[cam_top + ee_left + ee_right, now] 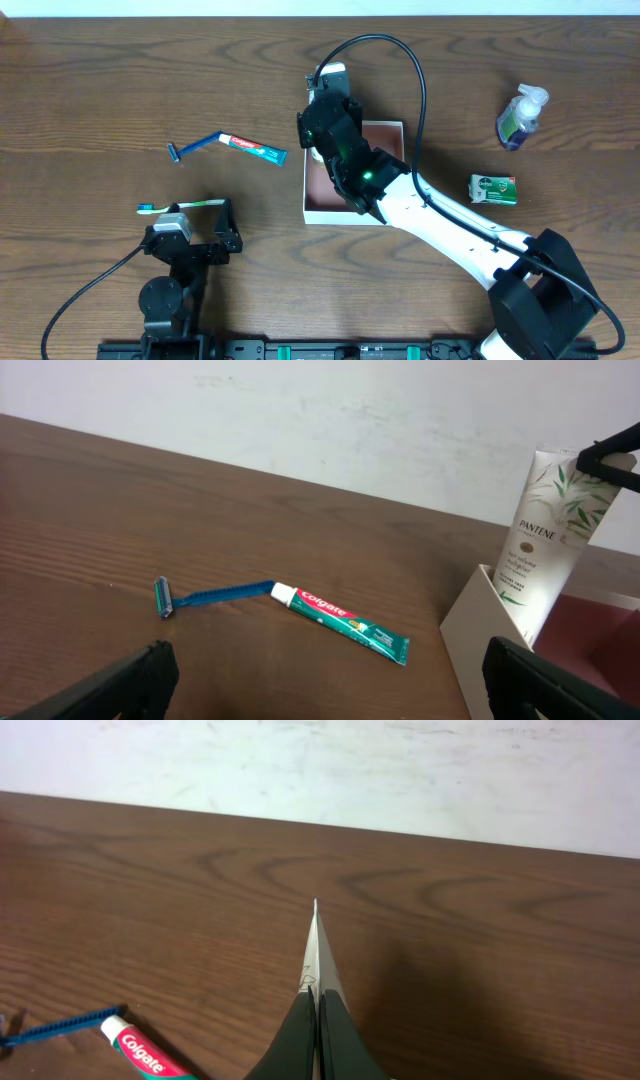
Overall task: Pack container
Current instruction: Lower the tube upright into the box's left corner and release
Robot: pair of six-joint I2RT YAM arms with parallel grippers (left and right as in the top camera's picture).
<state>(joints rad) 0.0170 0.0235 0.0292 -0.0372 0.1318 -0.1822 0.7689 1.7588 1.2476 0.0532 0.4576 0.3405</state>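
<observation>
The right arm (450,225) has a long white link and black joints, with a small green light (367,175) and a black cable (421,100) looping above the desk (80,80). The left arm (185,255) is mostly black. Both jaws are black.

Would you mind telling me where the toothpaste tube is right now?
In the overhead view the toothpaste tube lies flat on the left half of the table, between the blue razor and the container, its cap end at the razor's handle.

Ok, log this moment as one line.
left gripper: open | right gripper: shut on tube | tube: upright, lower end in container | unpacked: toothpaste, razor, toothbrush, soap, bottle
</observation>
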